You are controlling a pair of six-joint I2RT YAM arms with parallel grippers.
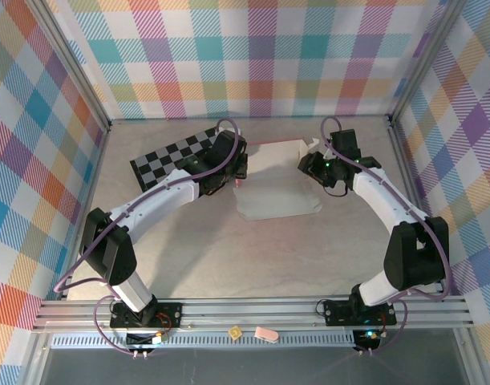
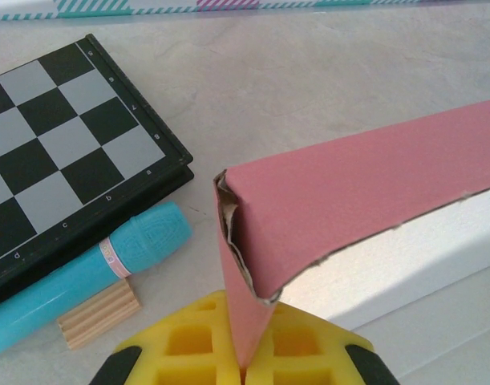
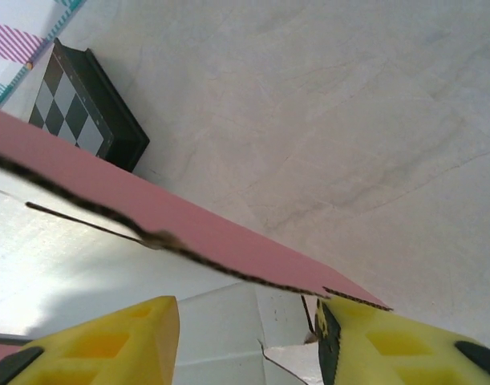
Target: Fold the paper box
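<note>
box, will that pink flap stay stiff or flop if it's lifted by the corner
Probably floppy: the box is thin sheet, already creased where the left gripper pinches it. Likely light, so a push may slide it across the smooth table.

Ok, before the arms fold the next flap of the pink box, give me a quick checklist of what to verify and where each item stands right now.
1. Left end effector shut on a pink flap of the box: ok.
2. That flap lifted off the table: ok.
3. Flap corner crease clean: not ok, it looks crumpled.
4. Right end effector astride the box's edge: not ok, the edge runs in front of its jaws.
5. Right end effector gripping: not ok, jaws open.
6. Checkerboard, teal marker and wooden block apart from the box: ok.
</note>
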